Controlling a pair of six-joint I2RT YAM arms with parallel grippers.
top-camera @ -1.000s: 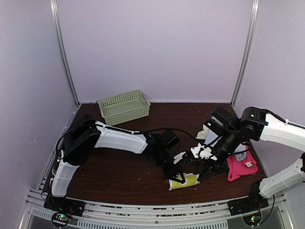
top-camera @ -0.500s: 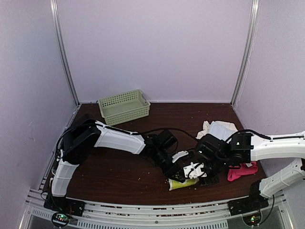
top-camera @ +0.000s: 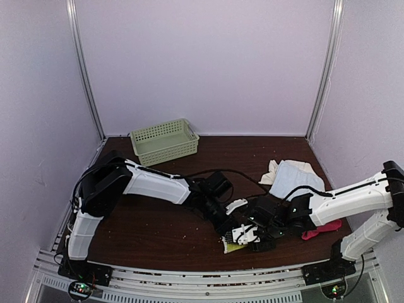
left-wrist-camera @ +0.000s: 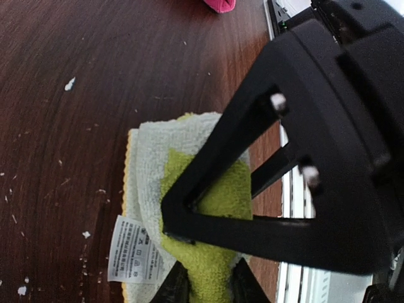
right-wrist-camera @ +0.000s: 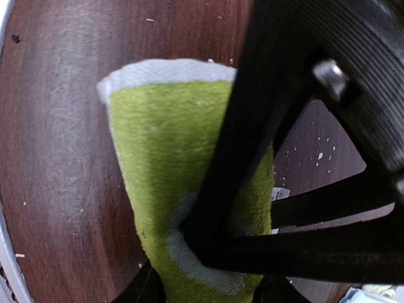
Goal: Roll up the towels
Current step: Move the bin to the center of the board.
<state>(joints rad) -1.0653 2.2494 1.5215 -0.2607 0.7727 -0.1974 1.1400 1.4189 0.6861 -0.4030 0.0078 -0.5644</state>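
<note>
— What sort of place is it?
— Pale lilac walls (top-camera: 202,63) close in a dark brown wooden bench (top-camera: 158,221). The left arm (top-camera: 154,186) and the right arm (top-camera: 347,199), both white with black joints, reach inward and meet low over the near middle of the bench.

— What lies on it?
— A pale green slotted plastic basket (top-camera: 167,150) sits at the back left, well apart from everything else. At the back right a light blue towel (top-camera: 295,175) lies crumpled, touching a cream-white towel (top-camera: 271,169) on its left. A hot pink towel (top-camera: 314,232) peeks out beside the right arm's forearm.

— And the hands?
— Both are at the lime-green towel (right-wrist-camera: 158,145), bunched into a loose roll at the near middle, with its pale reverse showing along the edges. The left hand (left-wrist-camera: 208,289) is narrow and pinches one end of the roll. The right hand (right-wrist-camera: 208,291) stands half wide with the towel between its fingers. I cannot tell whether it grips. Their black frames cross each other.

— Any writing?
— A white care tag (left-wrist-camera: 129,248) lies at the towel's edge. It is printed with small lines and washing symbols, too fine to read. Pale specks (left-wrist-camera: 69,83) dot the wood.
</note>
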